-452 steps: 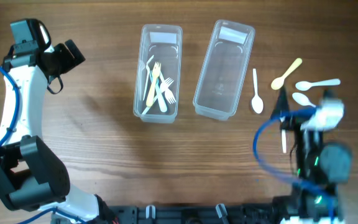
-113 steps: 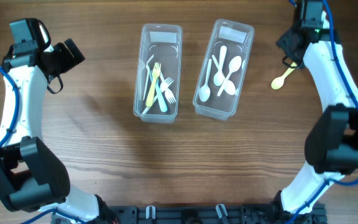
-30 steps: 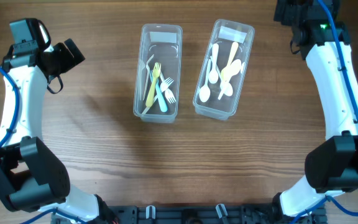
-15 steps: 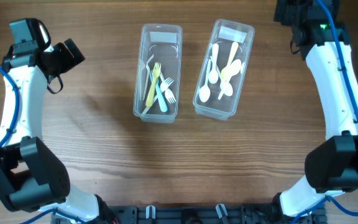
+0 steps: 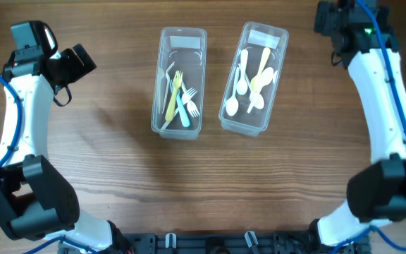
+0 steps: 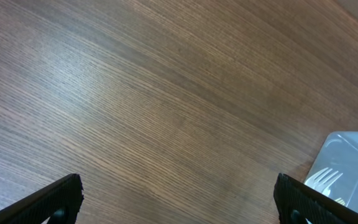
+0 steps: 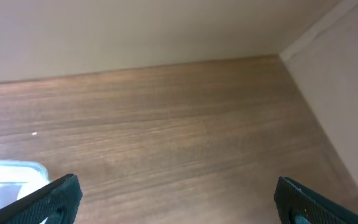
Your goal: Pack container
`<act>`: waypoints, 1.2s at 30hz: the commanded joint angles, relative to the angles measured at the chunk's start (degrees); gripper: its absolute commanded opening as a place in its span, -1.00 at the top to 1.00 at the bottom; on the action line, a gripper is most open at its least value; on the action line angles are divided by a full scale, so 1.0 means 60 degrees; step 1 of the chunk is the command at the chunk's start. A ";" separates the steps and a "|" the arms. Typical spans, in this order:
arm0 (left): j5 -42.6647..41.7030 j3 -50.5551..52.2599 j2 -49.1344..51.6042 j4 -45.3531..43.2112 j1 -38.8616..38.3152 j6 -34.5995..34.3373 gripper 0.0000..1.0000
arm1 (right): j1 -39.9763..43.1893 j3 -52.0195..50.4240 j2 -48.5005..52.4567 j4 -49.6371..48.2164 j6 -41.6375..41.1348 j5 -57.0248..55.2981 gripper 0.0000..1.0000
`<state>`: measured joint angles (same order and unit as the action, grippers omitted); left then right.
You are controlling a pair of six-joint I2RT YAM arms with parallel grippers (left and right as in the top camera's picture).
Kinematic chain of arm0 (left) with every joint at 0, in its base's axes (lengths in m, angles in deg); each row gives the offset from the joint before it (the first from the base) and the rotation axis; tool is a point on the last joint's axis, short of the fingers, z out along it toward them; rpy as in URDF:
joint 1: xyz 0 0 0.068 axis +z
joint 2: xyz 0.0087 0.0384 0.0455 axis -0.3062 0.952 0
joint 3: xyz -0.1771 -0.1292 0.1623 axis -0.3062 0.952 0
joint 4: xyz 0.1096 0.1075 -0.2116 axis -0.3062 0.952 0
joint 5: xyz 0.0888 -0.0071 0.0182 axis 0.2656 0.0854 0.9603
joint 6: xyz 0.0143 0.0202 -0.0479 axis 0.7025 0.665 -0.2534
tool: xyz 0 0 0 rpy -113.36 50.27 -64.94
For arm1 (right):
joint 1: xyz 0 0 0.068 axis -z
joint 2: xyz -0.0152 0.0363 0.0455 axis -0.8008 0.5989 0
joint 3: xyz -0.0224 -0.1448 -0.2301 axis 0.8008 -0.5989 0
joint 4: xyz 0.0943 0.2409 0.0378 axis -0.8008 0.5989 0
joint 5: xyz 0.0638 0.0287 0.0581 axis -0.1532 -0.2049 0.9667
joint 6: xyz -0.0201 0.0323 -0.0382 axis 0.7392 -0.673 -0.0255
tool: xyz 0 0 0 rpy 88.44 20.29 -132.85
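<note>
Container point(image 5: 263, 39) near right claw point(image 7: 179, 200)

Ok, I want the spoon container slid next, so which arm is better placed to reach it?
Right, probably. The right gripper hangs open near the spoon container's far end; the left gripper, also open, sits past the fork container, which lies in between.

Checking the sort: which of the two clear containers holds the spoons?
The container nearer the right arm, on the right in the overhead view: it holds white spoons and one yellow spoon. The other container holds only forks.
</note>
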<state>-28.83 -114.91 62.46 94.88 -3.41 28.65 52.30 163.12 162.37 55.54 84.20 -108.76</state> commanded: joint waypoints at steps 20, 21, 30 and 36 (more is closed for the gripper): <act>0.0025 -0.0007 -0.0178 -0.0022 0.0055 -0.0080 -1.00 | 0.0029 -0.3927 -1.2841 0.1891 -0.0299 0.2590 -0.99; 0.0025 -0.0007 -0.0178 -0.0022 0.0058 -0.0080 -0.99 | 0.0033 -0.4670 -1.3387 0.1464 -0.0306 0.2590 -1.00; 0.0025 -0.0007 -0.0178 -0.0022 0.0058 -0.0080 -1.00 | 0.0029 -1.0149 -1.5289 -0.2779 -0.0372 0.2594 -1.00; 0.0025 -0.0007 -0.0178 -0.0022 0.0055 -0.0080 -0.99 | 0.0029 -1.2509 -1.5314 -0.5260 -0.0776 0.3187 -1.00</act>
<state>-28.83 -114.91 62.46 94.90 -3.41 28.65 52.30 92.04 71.60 27.02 81.21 -93.18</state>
